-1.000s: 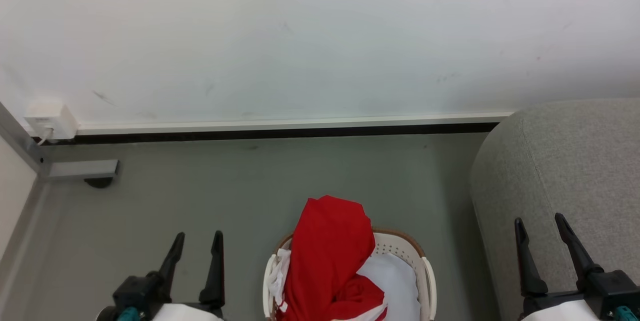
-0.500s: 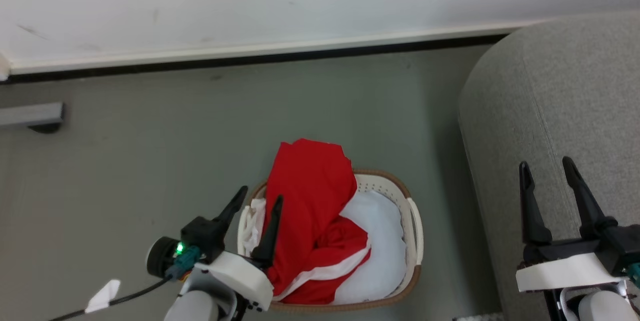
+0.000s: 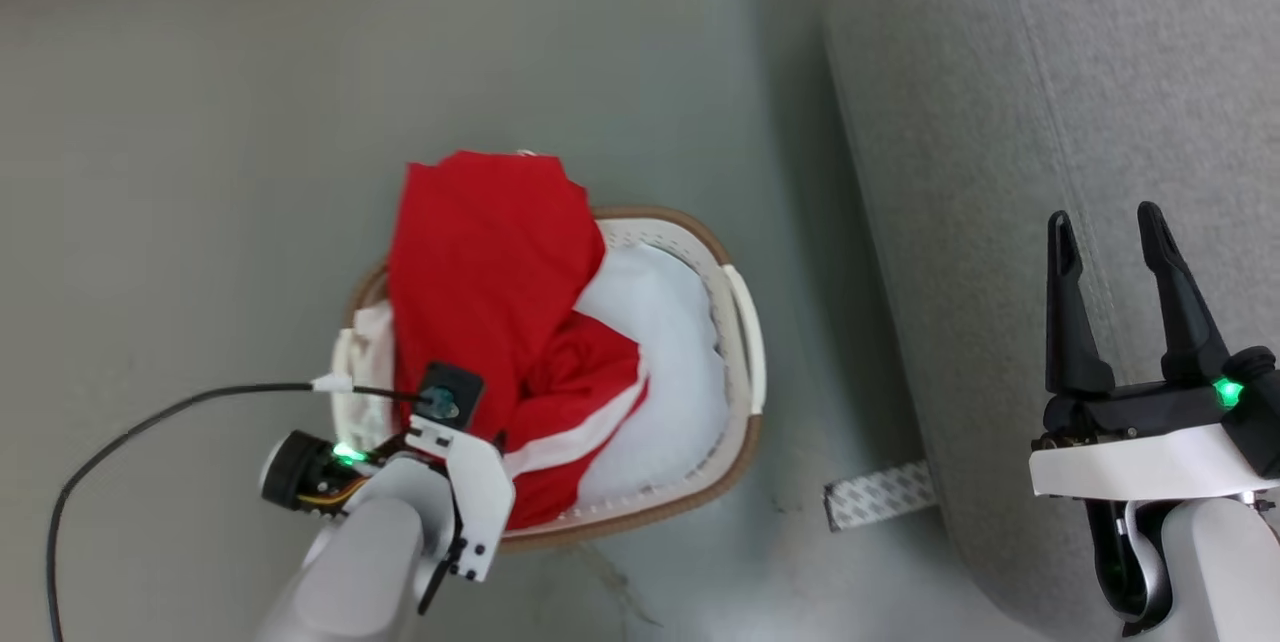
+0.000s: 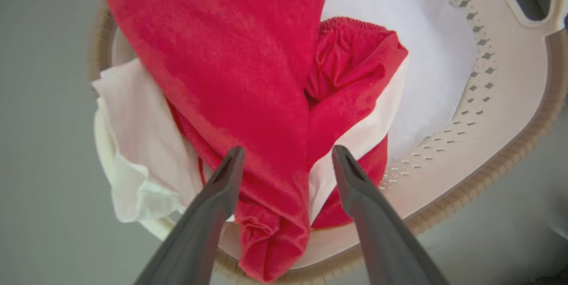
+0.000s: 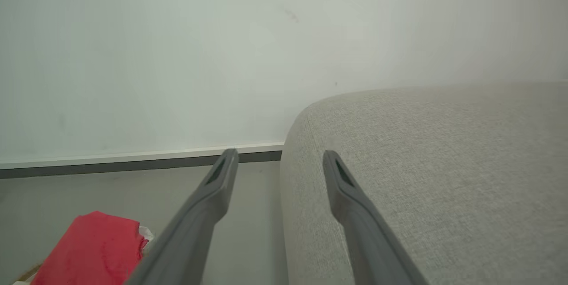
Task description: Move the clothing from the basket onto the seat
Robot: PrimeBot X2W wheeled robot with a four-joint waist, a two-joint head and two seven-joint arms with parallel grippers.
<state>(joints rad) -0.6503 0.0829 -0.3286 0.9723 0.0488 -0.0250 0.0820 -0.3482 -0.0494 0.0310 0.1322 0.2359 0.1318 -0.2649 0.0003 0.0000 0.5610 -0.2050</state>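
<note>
the left gripper [image 4: 287,157], beside the basket [image 3: 742,332] a second ago, now hangs over its near rim, fingers [image 4: 224,183] spread wide either side of a fold of red clothing [image 3: 480,252], not yet closed. the clothing lies heaped in the basket; the right gripper [image 3: 1105,227] waits open by the grey seat [image 3: 1000,102]. a first grasp looks close.

No writing, number, brand or sign can be read on anything in these views. The pale strip [image 3: 880,495] on the floor, lying down and to the left of the right gripper [image 3: 1103,214] and its jaws in the head view, carries a fine repeating pattern of small marks, too small to tell whether any of it is print.
</note>
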